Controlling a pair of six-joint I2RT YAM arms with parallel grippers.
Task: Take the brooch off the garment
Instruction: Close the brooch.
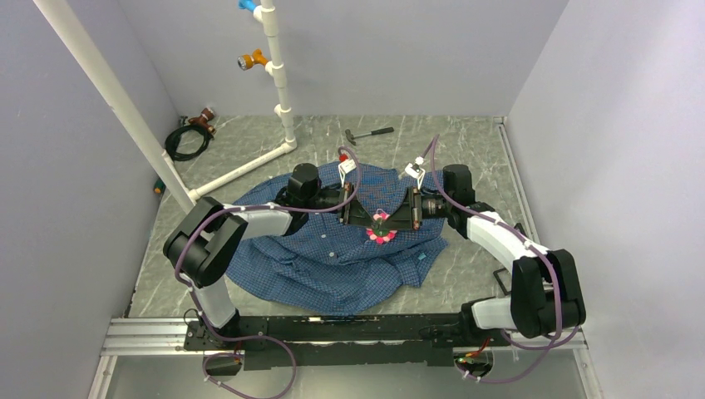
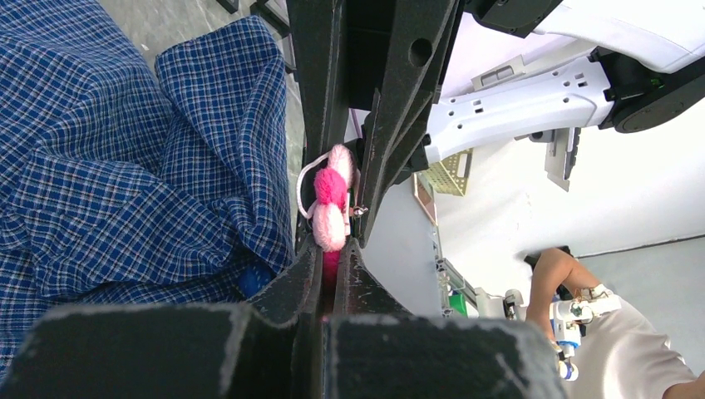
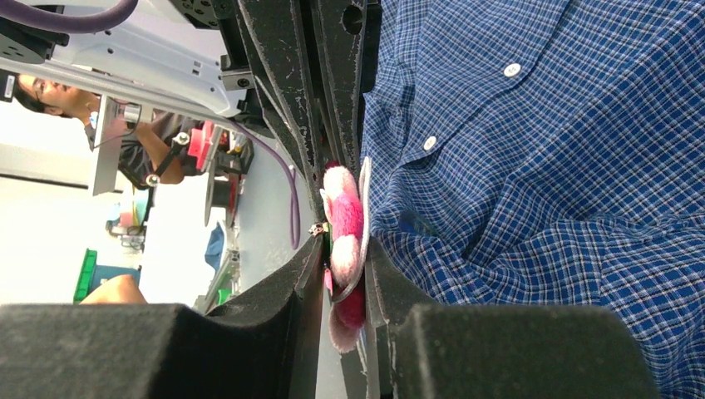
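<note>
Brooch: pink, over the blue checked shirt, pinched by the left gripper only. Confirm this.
Wrong on "only". The left gripper does pinch the brooch, but the right gripper pinches it too: the right wrist view shows the pink petals between its fingers. The rest stands: the brooch is pink and is over the blue checked shirt.

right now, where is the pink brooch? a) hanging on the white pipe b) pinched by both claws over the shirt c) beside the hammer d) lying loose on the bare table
b: the left claw and the right claw are both closed on the brooch, meeting above the shirt in the top view.
</note>
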